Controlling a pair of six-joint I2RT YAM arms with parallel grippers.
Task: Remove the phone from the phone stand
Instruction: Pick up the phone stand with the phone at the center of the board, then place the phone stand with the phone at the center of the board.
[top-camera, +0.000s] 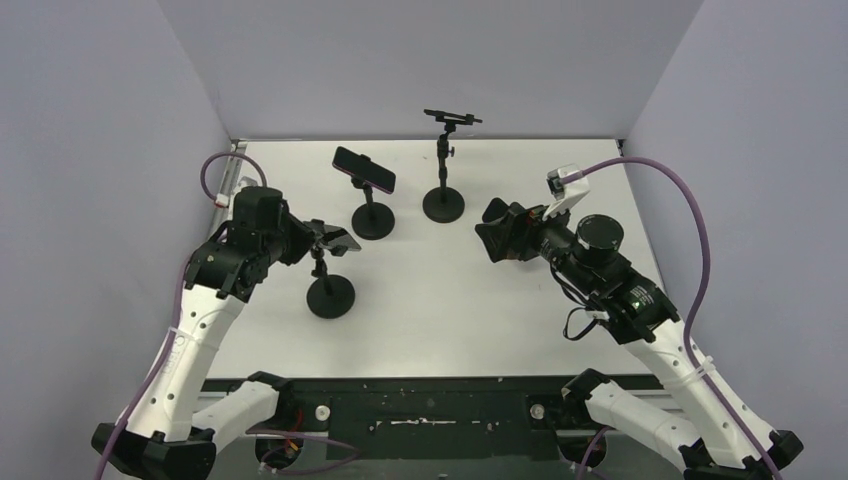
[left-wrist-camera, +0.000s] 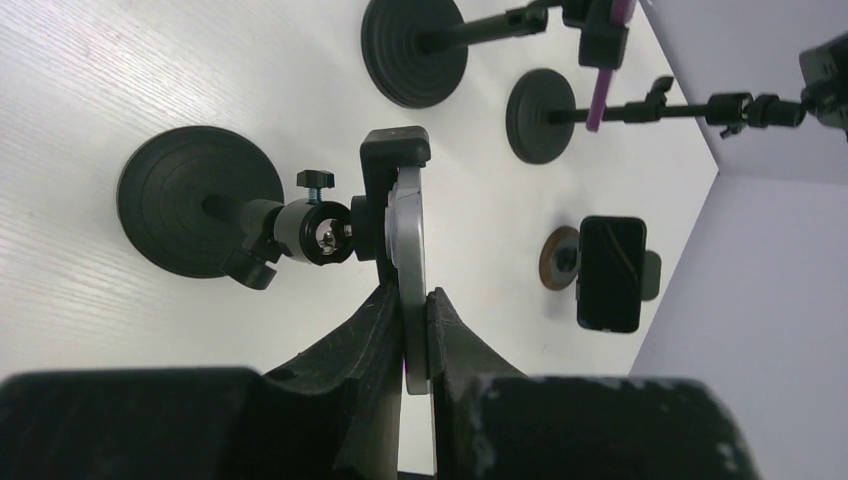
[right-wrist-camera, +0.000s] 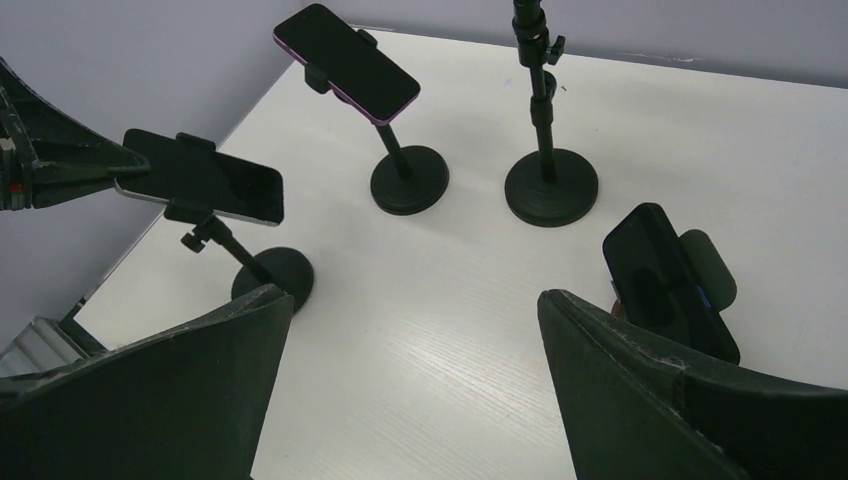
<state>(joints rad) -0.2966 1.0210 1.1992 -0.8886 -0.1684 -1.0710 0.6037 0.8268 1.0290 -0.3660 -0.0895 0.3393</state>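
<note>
The phone (top-camera: 337, 239) rests in the clamp of the nearest phone stand (top-camera: 330, 297), left of the table's middle. My left gripper (top-camera: 318, 237) is shut on the phone's left end. The left wrist view has the phone (left-wrist-camera: 411, 250) edge-on, silver, with a black finger pressed to each face, while its far end stays in the stand's clamp (left-wrist-camera: 393, 152). From the right wrist view the same phone (right-wrist-camera: 205, 183) shows its dark screen. My right gripper (top-camera: 491, 236) hovers right of centre, open and empty (right-wrist-camera: 415, 300).
A second stand (top-camera: 373, 221) behind holds a purple-edged phone (top-camera: 364, 169). A taller stand (top-camera: 443, 205) carries an empty clamp (top-camera: 452, 117). Another dark phone (right-wrist-camera: 668, 282) on a low holder sits close to my right gripper. Grey walls enclose the table on three sides.
</note>
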